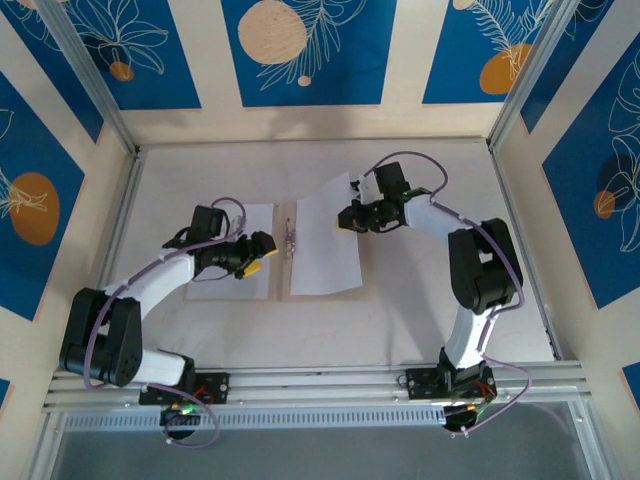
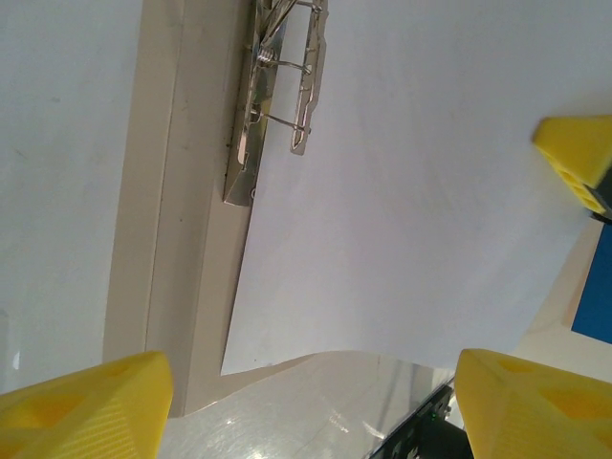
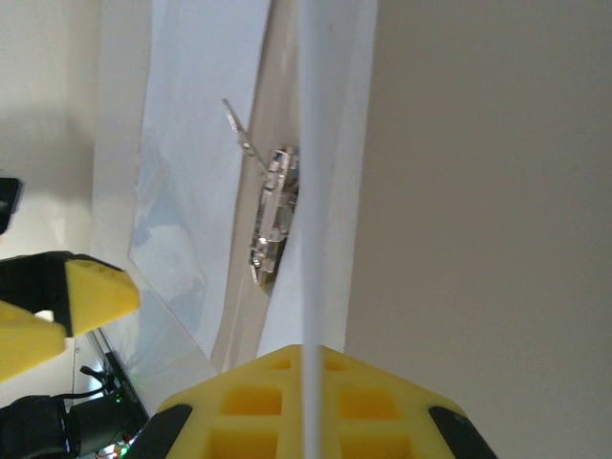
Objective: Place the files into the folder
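The tan folder (image 1: 281, 278) lies open mid-table, its metal clip (image 1: 290, 240) on the spine. One white sheet (image 1: 245, 287) lies flat on the left cover. The other sheet (image 1: 320, 250) lies over the right cover with its far right corner lifted. My right gripper (image 1: 350, 216) is shut on that sheet's right edge; in the right wrist view the sheet's edge (image 3: 311, 191) runs straight between the closed yellow jaws of the gripper (image 3: 308, 382), past the clip (image 3: 273, 220). My left gripper (image 1: 264, 245) hovers open just left of the spine, and nothing is between the fingers of the gripper (image 2: 311, 375), which sit above the sheet (image 2: 411, 191) and clip (image 2: 277, 86).
Walls and aluminium posts enclose the grey table (image 1: 430, 330). A rail (image 1: 320, 380) with both arm bases runs along the near edge. The right arm's elbow (image 1: 480, 265) stands right of the folder.
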Controlling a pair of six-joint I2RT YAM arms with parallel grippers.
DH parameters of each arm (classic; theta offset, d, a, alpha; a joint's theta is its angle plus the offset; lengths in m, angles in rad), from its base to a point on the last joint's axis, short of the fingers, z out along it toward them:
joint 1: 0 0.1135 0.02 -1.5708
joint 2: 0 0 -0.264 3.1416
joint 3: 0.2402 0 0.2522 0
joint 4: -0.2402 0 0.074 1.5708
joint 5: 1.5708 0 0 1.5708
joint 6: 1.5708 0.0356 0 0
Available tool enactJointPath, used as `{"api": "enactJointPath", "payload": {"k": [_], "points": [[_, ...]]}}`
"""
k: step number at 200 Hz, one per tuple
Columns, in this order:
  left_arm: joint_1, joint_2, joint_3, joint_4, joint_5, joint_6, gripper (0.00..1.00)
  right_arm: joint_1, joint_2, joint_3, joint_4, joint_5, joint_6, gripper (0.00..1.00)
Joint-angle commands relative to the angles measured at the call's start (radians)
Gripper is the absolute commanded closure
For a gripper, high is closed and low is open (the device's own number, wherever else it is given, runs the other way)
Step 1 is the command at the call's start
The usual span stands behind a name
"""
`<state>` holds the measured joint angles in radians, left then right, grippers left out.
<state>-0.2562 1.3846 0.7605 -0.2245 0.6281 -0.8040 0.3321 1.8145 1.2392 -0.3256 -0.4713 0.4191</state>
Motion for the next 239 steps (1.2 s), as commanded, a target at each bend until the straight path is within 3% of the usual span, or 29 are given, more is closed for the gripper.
{"api": "enactJointPath", "payload": {"k": [1, 239], "points": [[0.015, 0.004, -0.007, 0.015, 0.026, 0.009, 0.22, 0.016, -0.061, -0.019, -0.002, -0.039, -0.021, 0.96], [0.015, 0.018, 0.009, 0.004, 0.033, 0.017, 0.22, -0.020, 0.133, 0.039, -0.007, -0.007, -0.039, 0.95]]}}
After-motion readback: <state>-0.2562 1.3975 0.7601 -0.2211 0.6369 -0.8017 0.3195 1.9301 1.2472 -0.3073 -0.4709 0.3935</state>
